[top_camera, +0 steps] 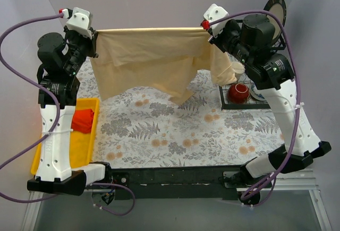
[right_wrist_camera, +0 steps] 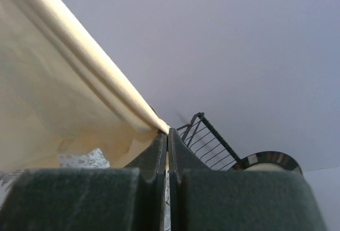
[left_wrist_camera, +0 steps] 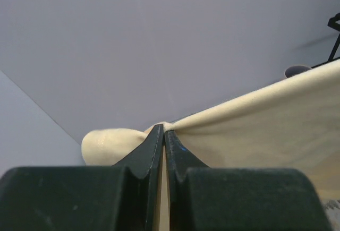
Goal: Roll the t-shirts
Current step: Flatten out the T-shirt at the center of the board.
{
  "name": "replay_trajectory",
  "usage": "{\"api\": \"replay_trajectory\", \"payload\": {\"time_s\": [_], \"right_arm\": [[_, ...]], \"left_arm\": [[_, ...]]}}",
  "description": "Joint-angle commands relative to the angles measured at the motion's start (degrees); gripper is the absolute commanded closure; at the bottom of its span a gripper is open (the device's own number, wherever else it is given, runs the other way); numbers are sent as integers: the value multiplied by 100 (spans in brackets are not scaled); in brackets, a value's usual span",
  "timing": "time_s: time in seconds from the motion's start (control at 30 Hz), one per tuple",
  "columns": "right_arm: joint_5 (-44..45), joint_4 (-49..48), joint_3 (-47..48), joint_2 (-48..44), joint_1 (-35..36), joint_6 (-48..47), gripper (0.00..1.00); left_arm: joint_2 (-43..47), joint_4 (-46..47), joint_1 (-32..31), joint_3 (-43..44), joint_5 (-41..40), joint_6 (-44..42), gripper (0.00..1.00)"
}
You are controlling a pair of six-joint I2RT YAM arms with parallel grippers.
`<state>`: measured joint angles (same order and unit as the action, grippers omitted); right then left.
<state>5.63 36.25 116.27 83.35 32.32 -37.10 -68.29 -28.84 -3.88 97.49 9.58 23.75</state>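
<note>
A pale beige t-shirt (top_camera: pixel 151 58) hangs stretched in the air between both arms, above the far half of the table. My left gripper (top_camera: pixel 94 31) is shut on its left top corner. My right gripper (top_camera: pixel 208 27) is shut on its right top corner. The top hem is taut and the cloth hangs down in folds, its lowest point near the tablecloth. In the left wrist view the cloth (left_wrist_camera: pixel 265 119) runs right from my closed gripper (left_wrist_camera: pixel 164 128). In the right wrist view the cloth (right_wrist_camera: pixel 58 87) runs left from my closed gripper (right_wrist_camera: pixel 168 131).
A yellow tray (top_camera: pixel 87 146) with a red cloth (top_camera: pixel 83 120) lies at the left edge. A black wire dish rack (top_camera: pixel 226 103) at the right holds a red mug (top_camera: pixel 238 93) and plates (top_camera: pixel 275 7). The table carries a fern-patterned cloth (top_camera: pixel 180 135).
</note>
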Motion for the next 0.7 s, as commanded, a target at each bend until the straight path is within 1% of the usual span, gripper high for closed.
{"api": "replay_trajectory", "payload": {"time_s": [0.0,0.1,0.2,0.3,0.43,0.47,0.57,0.63,0.67], "right_arm": [[325,-557,151,-275,46,-534,99],[316,-663,-60,-521,143,-588,99],[308,-514,-34,-645,187,-422,99],[194,-190,88,-680,187,-289,99],[-114,452,-16,-872,196,123,99],[-175,775,-86,-925,205,211,99],[-797,1383,-359,-1180,222,466,99],[-1036,1902,-516,-1373,223,537,99],[-1385,2086,-552,-1426,223,485,99]], "left_arm": [[-245,150,72,786,-387,-107,100],[-316,115,72,1104,-361,-125,100],[-246,124,72,1070,-291,-90,100],[-53,-7,80,895,-36,-46,100],[307,-192,72,421,123,33,100],[517,-201,80,159,131,51,100],[956,-376,72,-308,193,104,100],[1194,-551,72,-528,245,191,100],[1317,-596,72,-738,272,209,100]]}}
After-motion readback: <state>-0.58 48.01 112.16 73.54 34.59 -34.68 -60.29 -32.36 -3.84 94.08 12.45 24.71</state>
